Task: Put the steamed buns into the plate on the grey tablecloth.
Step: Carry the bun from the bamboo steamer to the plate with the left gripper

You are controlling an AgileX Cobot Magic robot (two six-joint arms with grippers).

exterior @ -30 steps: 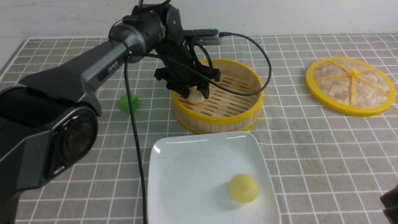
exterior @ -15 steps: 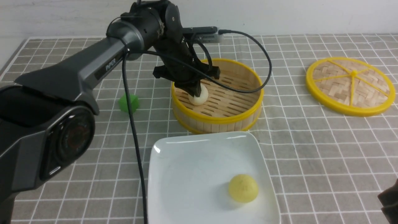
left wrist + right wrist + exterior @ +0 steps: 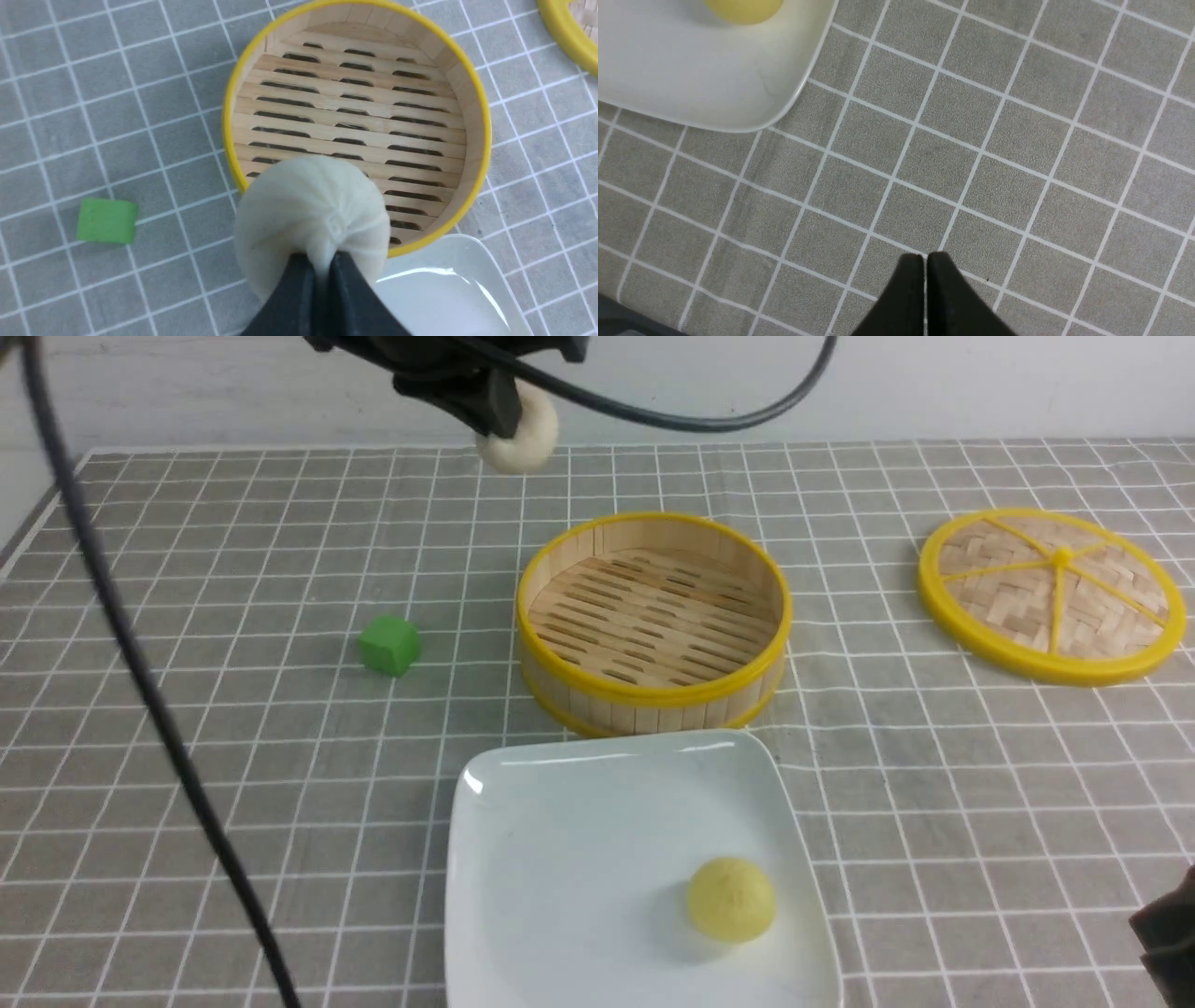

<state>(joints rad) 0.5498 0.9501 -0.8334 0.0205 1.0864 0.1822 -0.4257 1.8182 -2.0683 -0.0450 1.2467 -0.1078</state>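
Left gripper [image 3: 322,262] pinches the white bun [image 3: 310,205] near its pleated top; soft and light, it likely dents easily

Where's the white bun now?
Front view, top left of centre: the white bun is pinched in the left gripper, airborne over the left side of the steamer basket.

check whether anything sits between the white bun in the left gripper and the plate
Nothing visible blocks it. The left gripper holds the white bun high in the air, above the empty steamer basket, which stands just behind the plate. Only the yellow bun lies on the plate, toward its right side.
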